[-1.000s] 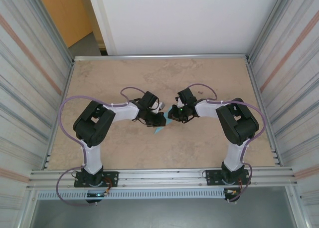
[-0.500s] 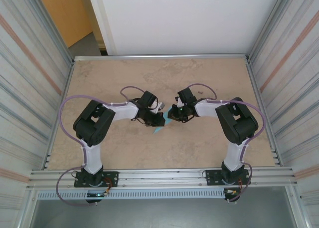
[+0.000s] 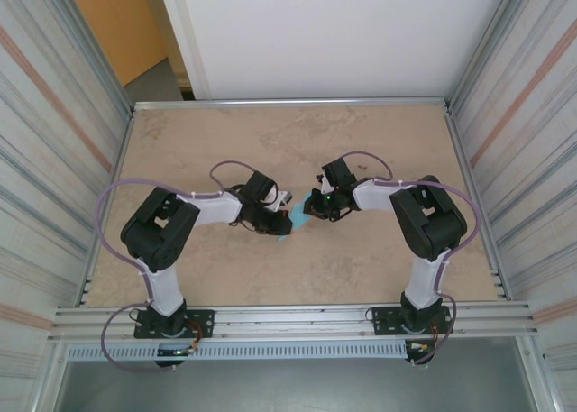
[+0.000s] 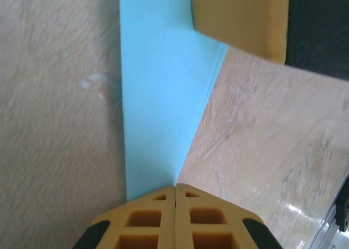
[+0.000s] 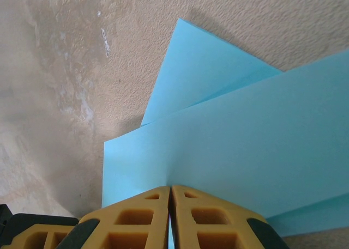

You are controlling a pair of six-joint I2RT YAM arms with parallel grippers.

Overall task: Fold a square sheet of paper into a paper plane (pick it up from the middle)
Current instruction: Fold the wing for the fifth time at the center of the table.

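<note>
A marbled beige table (image 3: 361, 132), fenced by ribbed metal walls (image 3: 50, 132), carries two white-and-black arms bolted at its near edge. The left arm (image 3: 162, 236) and the right arm (image 3: 431, 218) both bend inward, so that their wrists meet near the middle of the table. There the left pincer (image 3: 279, 221) and the right pincer (image 3: 313, 208) face each other, just apart, with a light-blue sheet of paper (image 3: 294, 219) between them, low over the table. In the left wrist view, the left pincer (image 4: 175, 186) has its yellow fingers pressed together on the narrow end of a blue strip (image 4: 158, 96). The strip runs away from the camera to where a yellow finger (image 4: 242, 20) of the opposite pincer overlaps its far end. In the right wrist view, the right pincer (image 5: 170, 186) is likewise clenched on the paper's edge. From this side the sheet (image 5: 245, 151) appears as a broad creased band, with a second pointed layer (image 5: 202, 69) fanning out behind it above the table.
</note>
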